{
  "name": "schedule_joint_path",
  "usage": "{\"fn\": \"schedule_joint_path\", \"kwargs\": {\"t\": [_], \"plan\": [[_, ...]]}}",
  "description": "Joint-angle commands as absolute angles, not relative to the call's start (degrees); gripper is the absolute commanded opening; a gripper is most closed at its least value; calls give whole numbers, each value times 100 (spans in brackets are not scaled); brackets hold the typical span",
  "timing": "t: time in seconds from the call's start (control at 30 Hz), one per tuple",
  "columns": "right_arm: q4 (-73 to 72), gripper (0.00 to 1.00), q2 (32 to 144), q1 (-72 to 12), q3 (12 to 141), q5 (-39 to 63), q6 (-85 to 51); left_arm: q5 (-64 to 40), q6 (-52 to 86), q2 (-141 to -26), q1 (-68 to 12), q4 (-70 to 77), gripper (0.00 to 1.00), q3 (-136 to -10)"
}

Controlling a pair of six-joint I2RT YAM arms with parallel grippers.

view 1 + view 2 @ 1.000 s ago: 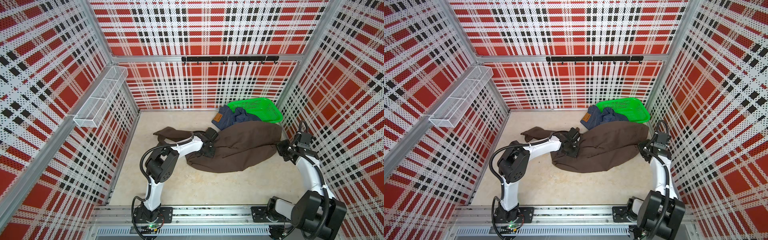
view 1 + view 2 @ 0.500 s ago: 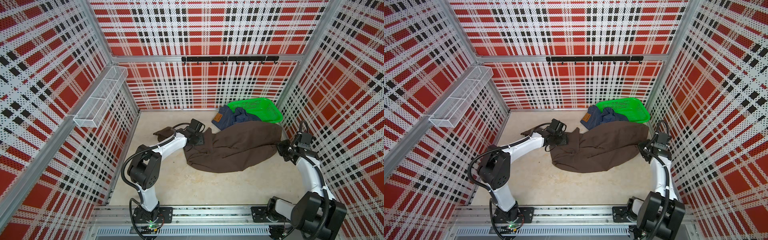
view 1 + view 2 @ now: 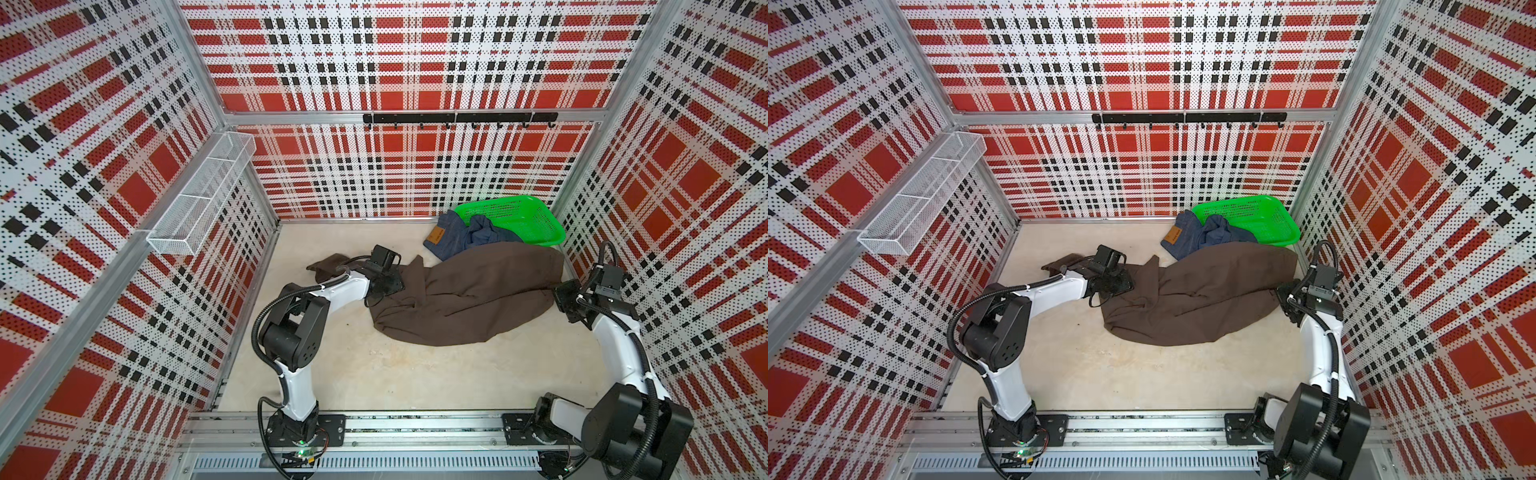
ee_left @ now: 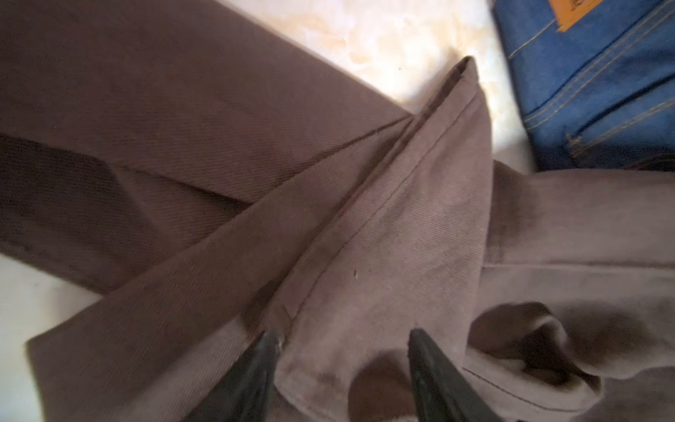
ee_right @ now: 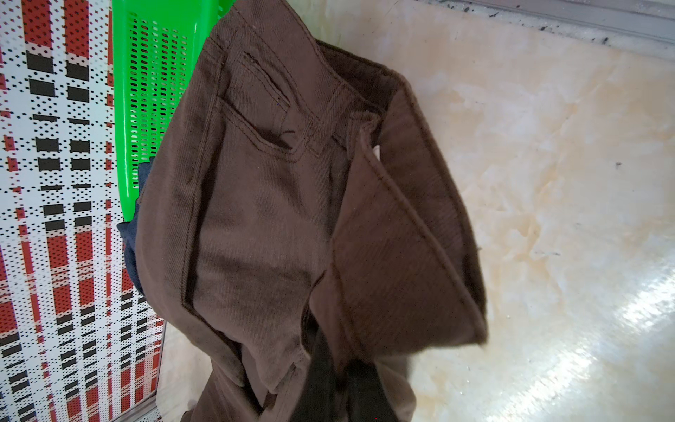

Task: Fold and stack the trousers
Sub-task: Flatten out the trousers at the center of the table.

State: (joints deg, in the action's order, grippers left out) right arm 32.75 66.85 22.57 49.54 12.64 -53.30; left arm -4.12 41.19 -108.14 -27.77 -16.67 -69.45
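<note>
The dark brown trousers (image 3: 478,299) (image 3: 1204,299) lie crumpled across the middle of the floor, with one leg end reaching out to the left. My left gripper (image 3: 386,284) (image 4: 341,334) is open low over a folded brown hem (image 4: 365,255), one finger on each side of it. My right gripper (image 3: 561,295) (image 5: 338,383) is shut on the waistband end of the brown trousers (image 5: 255,219), by the right wall. The blue denim trousers (image 3: 457,245) (image 4: 591,91) with a tan patch hang half out of the green basket, partly under the brown pair.
The green basket (image 3: 519,216) (image 5: 153,91) sits in the back right corner. A white wire shelf (image 3: 203,199) hangs on the left wall. A black hook rail (image 3: 457,118) runs along the back wall. Bare floor (image 3: 415,365) shows in front of the trousers.
My left arm has swung left, carrying its gripper a little left along the brown leg. The fabric beside it now stands in a raised fold. The right arm has not moved.
</note>
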Motion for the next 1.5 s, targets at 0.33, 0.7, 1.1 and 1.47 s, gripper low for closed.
{"fn": "schedule_joint_path", "kwargs": {"t": [0.33, 0.7, 1.1, 1.47], "plan": [[3162, 0, 6620, 2303, 4921, 1248, -5284, -386, 4083, -11042, -2705, -1646, 67, -6812], [3121, 0, 6653, 2303, 4884, 1274, -5309, -177, 3927, -10796, -2692, -1905, 85, -6679], [3173, 0, 6623, 2303, 4929, 1238, -5291, -232, 4063, -10769, -2755, -1679, 14, -7120], [3671, 0, 6386, 2307, 5270, 1143, -5129, 734, 3794, -7979, -863, -2332, 0, -6873]]}}
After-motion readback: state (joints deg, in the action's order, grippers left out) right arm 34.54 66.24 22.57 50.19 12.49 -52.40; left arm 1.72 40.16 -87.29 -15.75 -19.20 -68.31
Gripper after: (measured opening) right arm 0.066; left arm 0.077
